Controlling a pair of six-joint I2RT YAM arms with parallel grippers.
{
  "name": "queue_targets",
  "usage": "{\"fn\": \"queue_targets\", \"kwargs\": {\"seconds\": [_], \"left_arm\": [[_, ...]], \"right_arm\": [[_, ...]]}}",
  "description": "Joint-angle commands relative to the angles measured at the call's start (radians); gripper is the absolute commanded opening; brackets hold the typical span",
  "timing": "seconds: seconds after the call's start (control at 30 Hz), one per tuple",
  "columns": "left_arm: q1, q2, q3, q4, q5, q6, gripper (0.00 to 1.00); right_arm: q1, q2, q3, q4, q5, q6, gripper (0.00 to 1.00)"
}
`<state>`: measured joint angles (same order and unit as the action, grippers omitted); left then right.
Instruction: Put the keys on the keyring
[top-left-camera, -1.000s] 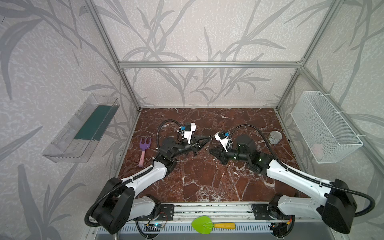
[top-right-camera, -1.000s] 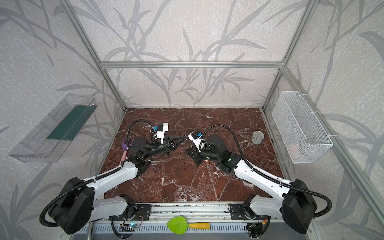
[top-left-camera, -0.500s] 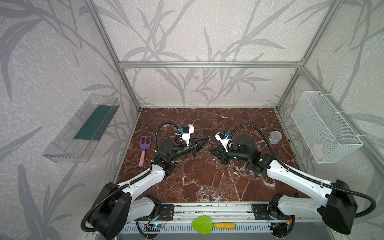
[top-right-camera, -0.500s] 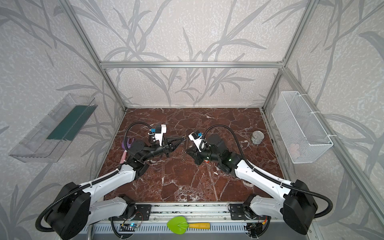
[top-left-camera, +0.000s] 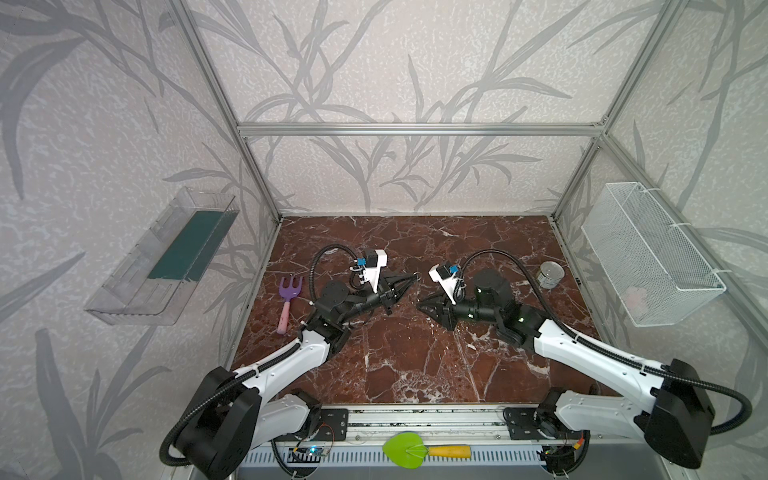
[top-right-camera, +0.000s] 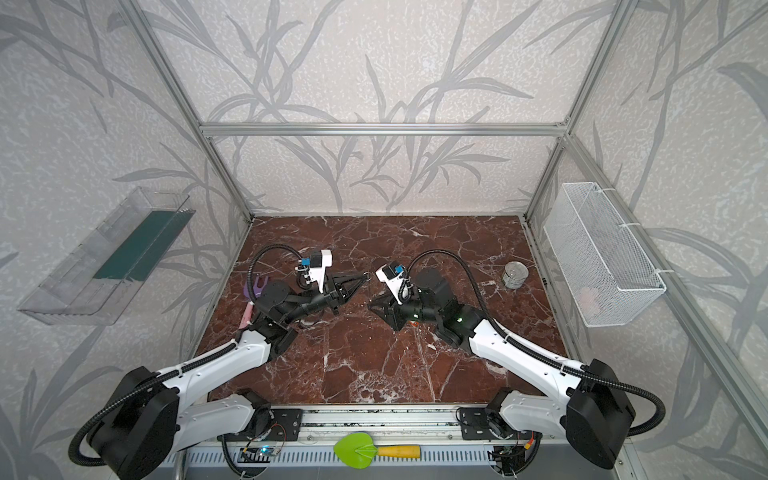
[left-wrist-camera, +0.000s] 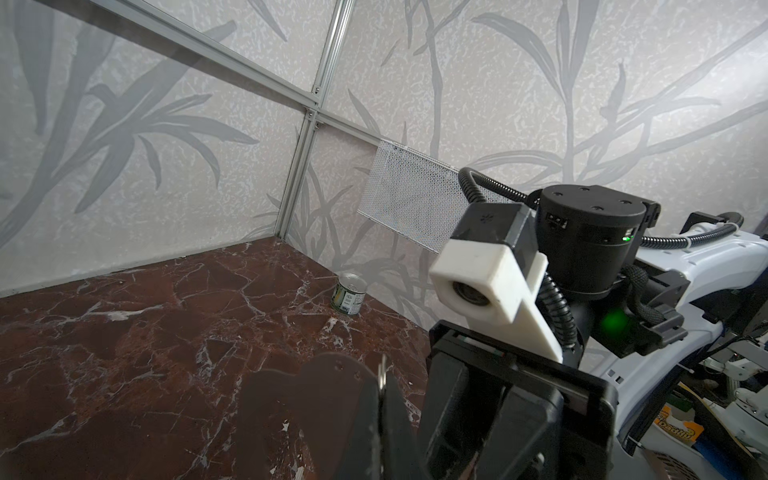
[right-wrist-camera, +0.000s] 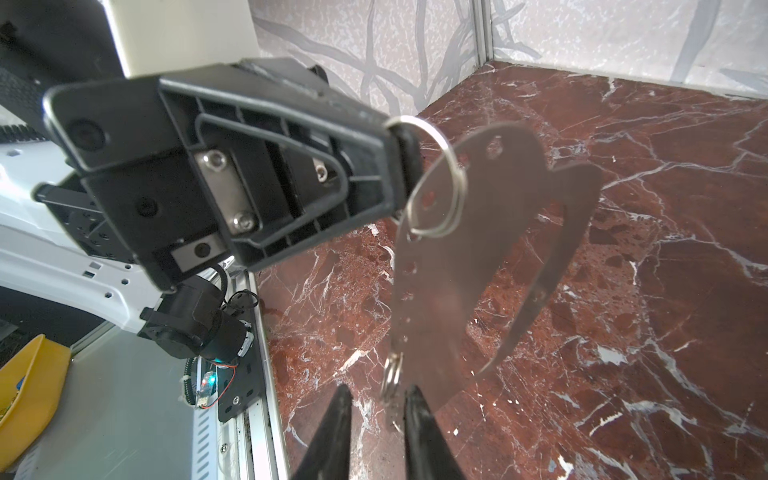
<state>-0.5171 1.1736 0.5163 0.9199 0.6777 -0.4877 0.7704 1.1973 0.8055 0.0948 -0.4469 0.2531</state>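
The keyring (right-wrist-camera: 440, 266) is a flat grey D-shaped plate with a row of small holes. It hangs in the air from a wire ring (right-wrist-camera: 436, 178). My left gripper (left-wrist-camera: 380, 382) is shut on that wire ring. In both top views the left gripper (top-left-camera: 415, 276) points right, tip to tip with my right gripper (top-left-camera: 419, 305). A small split ring (right-wrist-camera: 390, 374) hangs at the plate's lower end with a blurred silver piece under it, likely the keys. The right gripper (right-wrist-camera: 376, 388) stands open around it, its fingers apart. No red tag shows.
A tin can (top-left-camera: 550, 275) stands at the back right of the marble floor. A purple toy rake (top-left-camera: 289, 299) lies at the left edge. A wire basket (top-left-camera: 648, 253) hangs on the right wall and a clear shelf (top-left-camera: 166, 257) on the left. A green trowel (top-left-camera: 411, 449) lies on the front rail.
My right gripper's fingers have parted from nearly shut. The left arm's wrist has shifted a little to the left, with its tip staying near the middle.
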Motion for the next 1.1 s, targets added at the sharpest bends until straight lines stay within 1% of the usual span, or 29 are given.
{"fn": "queue_targets", "kwargs": {"seconds": [0.0, 0.37, 0.67, 0.93, 1.07], "left_arm": [[-0.006, -0.028, -0.004, 0.023, -0.010, 0.014, 0.00], [-0.011, -0.045, -0.002, 0.006, -0.012, 0.022, 0.00], [-0.019, -0.052, -0.004, -0.001, -0.014, 0.026, 0.00], [-0.022, -0.063, -0.008, -0.019, -0.033, 0.045, 0.00], [-0.022, -0.082, -0.013, -0.049, -0.049, 0.064, 0.00]], "right_arm": [[-0.005, 0.010, 0.030, 0.029, -0.015, 0.006, 0.27], [-0.004, 0.021, 0.032, 0.024, 0.002, 0.003, 0.28], [-0.005, 0.021, 0.036, 0.028, 0.005, 0.003, 0.23], [-0.005, 0.021, 0.041, 0.009, 0.013, -0.005, 0.12], [-0.005, 0.012, 0.041, -0.007, 0.028, -0.010, 0.09]]}}
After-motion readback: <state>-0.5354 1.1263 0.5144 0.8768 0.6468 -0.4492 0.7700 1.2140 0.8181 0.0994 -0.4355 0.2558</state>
